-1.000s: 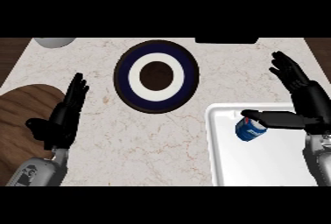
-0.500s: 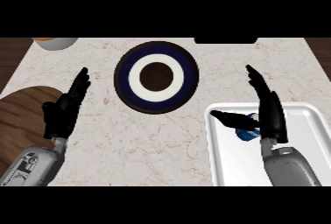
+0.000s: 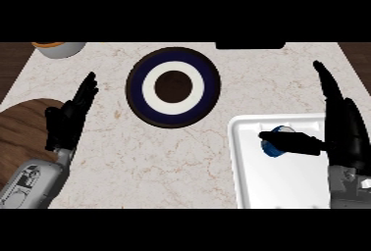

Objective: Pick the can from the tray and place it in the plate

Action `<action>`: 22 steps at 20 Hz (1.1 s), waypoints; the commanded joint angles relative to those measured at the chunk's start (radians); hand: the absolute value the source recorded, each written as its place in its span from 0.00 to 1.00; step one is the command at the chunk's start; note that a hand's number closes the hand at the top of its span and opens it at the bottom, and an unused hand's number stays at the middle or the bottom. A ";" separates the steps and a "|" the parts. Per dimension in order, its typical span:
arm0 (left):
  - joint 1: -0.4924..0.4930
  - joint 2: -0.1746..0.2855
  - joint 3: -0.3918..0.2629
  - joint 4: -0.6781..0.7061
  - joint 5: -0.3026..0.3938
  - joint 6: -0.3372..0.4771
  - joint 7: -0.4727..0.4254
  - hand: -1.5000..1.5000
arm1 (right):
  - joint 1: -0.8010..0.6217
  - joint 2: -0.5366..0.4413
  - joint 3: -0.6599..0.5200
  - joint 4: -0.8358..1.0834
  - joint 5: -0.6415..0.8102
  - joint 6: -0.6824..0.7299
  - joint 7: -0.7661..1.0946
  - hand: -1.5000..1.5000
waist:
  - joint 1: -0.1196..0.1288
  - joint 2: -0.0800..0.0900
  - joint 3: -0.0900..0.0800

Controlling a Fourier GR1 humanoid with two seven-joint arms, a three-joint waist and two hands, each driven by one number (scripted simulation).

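**Can not yet gripped; right hand set beside it**

The small blue cylindrical can [image 3: 273, 151] sits at the far left of the white rectangular tray [image 3: 240, 166], on the right of the marble worktop [image 3: 145, 162]. The black right hand [image 3: 344, 135] stands just right of it, fingers [image 3: 330, 93] straight and unclosed. Its thumb reaches across the can, apparently lining up a grasp. The round navy-and-white plate [image 3: 150, 88] lies farther left. The black left hand [image 3: 65, 120] rests open at the left.

A blue can [image 3: 273, 149] with a pale end sits in the white tray's [image 3: 241, 162] far-left part, near right. The navy, white-ringed plate [image 3: 207, 93] lies far centre.
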 commanded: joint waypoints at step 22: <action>0.000 -0.071 0.022 0.040 -0.075 -0.036 -0.019 0.50 | -0.137 -0.156 -0.054 0.121 -0.372 0.519 0.393 0.00 | 0.015 0.006 0.001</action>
